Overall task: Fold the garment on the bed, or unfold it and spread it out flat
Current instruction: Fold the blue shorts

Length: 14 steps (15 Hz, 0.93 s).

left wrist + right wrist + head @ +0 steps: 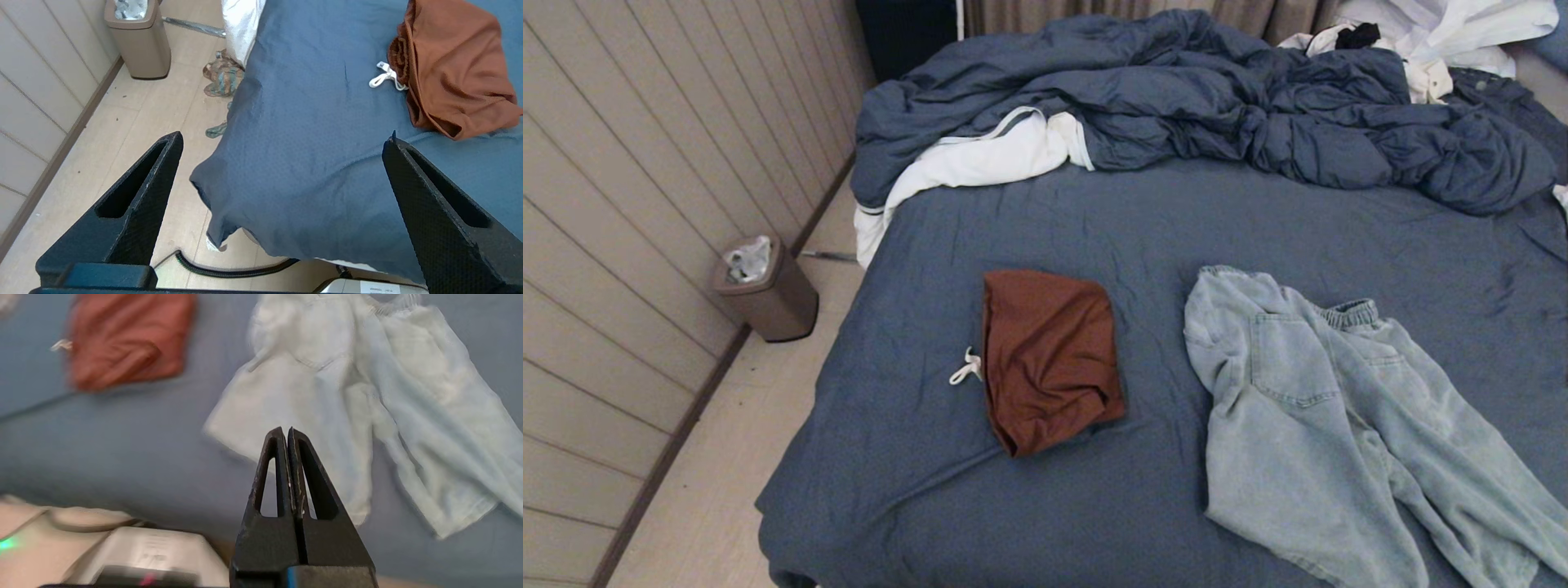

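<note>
Left wrist view shows the left gripper (282, 151) with its two black, textured, wedge-shaped fingers (139, 196) spread wide apart, holding nothing and touching nothing. It hangs over the near left corner of the bed (310, 171), where the slate-blue sheet drapes off toward the pale floor (135, 122).

From the head view, going left to right: a brown bin (768, 294) with a crumpled liner stands on the floor against the panelled wall (629, 204), well apart from the bed's left edge. The bed (915, 457) is a wide mattress under a finely creased blue sheet. Near the middle of it lies a rust-brown garment (1049, 359), smooth and folded into a rough rectangle, with a white drawstring (966, 367) poking out at its left side. To the right, apart from it, lie pale blue denim trousers (1323, 425), rumpled, with an elastic waistband, a patch pocket facing up and the legs running toward the near right corner. Along the far edge sits the puffy blue duvet (1217, 106), bunched up, its white lining (980, 159) spilling out at the left. White clothing (1437, 37) is heaped at the far right corner.

In the right wrist view, the right gripper (288, 433) has its black fingers pressed flat together, empty, above the near edge with the trousers (347, 396) beyond its tips.
</note>
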Motion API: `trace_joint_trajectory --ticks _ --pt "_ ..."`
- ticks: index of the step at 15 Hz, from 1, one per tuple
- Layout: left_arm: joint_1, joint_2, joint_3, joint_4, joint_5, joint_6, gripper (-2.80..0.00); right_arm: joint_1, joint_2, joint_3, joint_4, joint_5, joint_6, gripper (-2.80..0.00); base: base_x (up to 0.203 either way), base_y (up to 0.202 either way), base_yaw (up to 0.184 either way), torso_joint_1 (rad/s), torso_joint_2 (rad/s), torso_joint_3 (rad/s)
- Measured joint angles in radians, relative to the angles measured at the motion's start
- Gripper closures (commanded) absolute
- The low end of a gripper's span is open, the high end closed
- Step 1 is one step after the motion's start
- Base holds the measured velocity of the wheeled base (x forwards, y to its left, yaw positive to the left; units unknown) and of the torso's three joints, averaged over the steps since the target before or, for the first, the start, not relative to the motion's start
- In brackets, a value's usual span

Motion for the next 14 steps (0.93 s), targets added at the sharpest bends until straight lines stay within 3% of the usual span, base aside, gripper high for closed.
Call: trace_joint_trajectory --ticks 3,8,14 --pt "0.0 0.0 0.0 0.0 0.0 0.0 -2.8 0.005 0.148 -0.117 0.042 0.032 0.049 0.0 0.0 0.0 0.0 0.0 0.0 0.0" --pt "0.0 0.0 0.0 0.0 0.0 0.0 -2.8 0.016 0.666 -0.264 -0.136 0.032 0.112 0.0 0.0 0.0 0.0 0.0 0.0 0.0" --pt "0.0 0.0 0.0 0.0 0.0 0.0 -2.8 0.019 1.301 -0.617 -0.225 -0.082 0.151 0.0 0.0 0.0 0.0 0.0 0.0 0.0"
